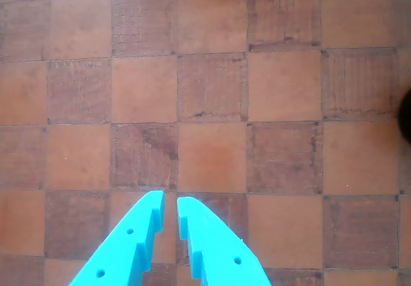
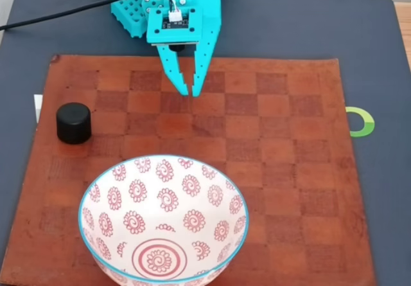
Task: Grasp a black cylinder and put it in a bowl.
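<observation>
The black cylinder (image 2: 74,123) stands upright on the left side of the checkered mat in the fixed view, apart from everything else. In the wrist view a dark sliver at the right edge (image 1: 406,114) looks like the same cylinder. The white bowl (image 2: 115,196) with red spirals and a light blue rim sits at the front of the mat, with nothing inside. My teal gripper (image 2: 190,93) hangs over the back of the mat, right of and behind the cylinder. Its fingertips (image 1: 170,199) are nearly touching, with nothing between them.
The brown checkered mat (image 2: 289,170) lies on a dark grey table (image 2: 372,35). A green ring mark (image 2: 361,121) sits right of the mat, and a small white item (image 2: 37,108) at its left edge. A black cable (image 2: 58,13) runs to the arm base.
</observation>
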Robot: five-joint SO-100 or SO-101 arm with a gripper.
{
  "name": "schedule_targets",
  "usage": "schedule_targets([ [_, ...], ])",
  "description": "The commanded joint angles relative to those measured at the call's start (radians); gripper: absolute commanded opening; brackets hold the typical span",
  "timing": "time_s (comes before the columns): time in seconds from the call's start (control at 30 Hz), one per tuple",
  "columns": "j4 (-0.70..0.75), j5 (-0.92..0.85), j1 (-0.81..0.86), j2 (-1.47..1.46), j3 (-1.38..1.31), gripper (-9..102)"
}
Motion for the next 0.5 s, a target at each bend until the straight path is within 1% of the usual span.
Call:
schedule_targets([
  [0.0, -0.003, -0.006, -0.008, 0.049, -0.029, 0],
  [0.47, -0.003, -0.006, -0.008, 0.049, -0.046, 0],
])
